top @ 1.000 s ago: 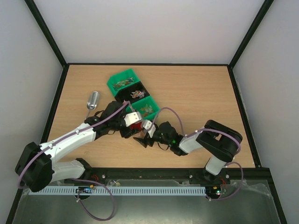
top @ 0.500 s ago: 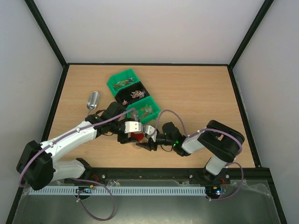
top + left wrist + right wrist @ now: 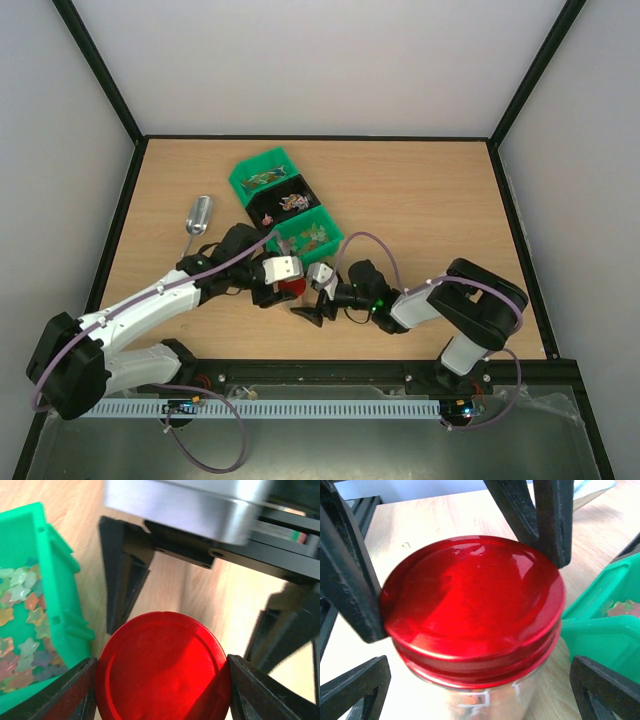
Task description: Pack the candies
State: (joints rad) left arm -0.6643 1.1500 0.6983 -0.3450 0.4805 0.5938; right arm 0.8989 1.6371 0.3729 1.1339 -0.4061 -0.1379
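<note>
Toward the near edge, the left gripper (image 3: 162,692) clamps the red lid (image 3: 162,662). The right gripper (image 3: 480,690) gapes wide around the jar (image 3: 470,707), holding nothing.

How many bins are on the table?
3, in one diagonal row: the far green bin at the back, the black bin in the middle, and the near green bin beside the red lid. The arms cover some table, so another could be hidden.
</note>
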